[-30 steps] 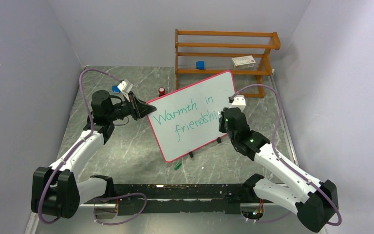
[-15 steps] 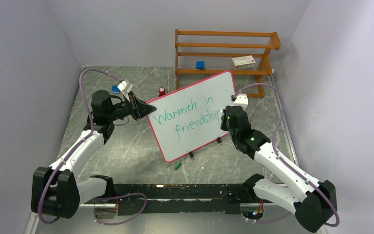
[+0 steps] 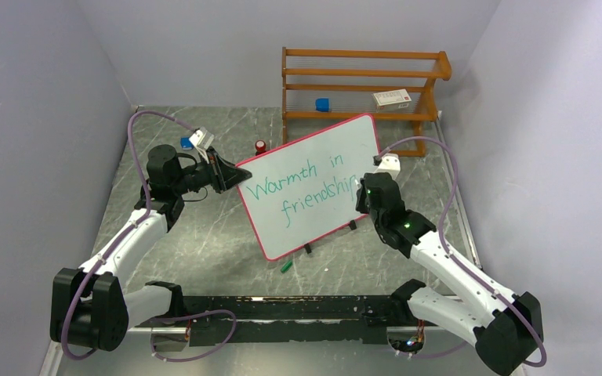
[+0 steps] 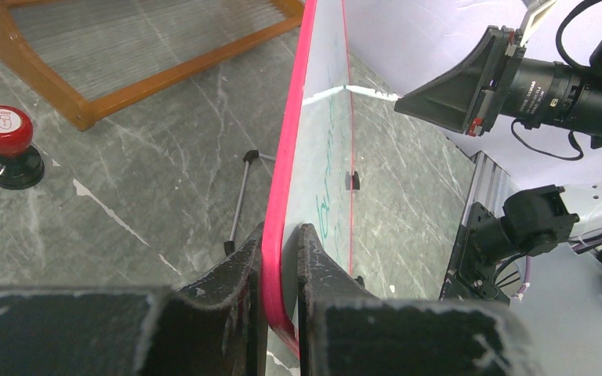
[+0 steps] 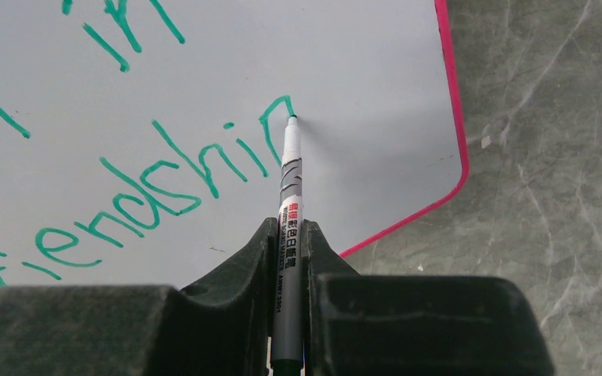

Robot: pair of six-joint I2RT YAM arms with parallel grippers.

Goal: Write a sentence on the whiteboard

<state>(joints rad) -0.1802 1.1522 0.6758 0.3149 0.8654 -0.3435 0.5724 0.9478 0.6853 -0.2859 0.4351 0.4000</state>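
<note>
with left gripper (image 4: 281, 235) clamped on the edge of the tilted whiteboard (image 3: 357, 141) mid-table (image 3: 204, 243) and right gripper (image 5: 288, 227) pinching the marker (image 5: 291, 168) at the last letter, could shove the board loose or smear ink by pressing hard.

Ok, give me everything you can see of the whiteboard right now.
The whiteboard is a flat, glossy white panel with rounded corners and a thin pink-red frame. It stands tilted on the grey marbled table, on small black feet with a thin leg behind. Green handwriting reads "Warmth in friendship", the last letter apparently unfinished. The left gripper is shut on its left edge; the tip of the marker held in the right gripper touches its face.
</note>
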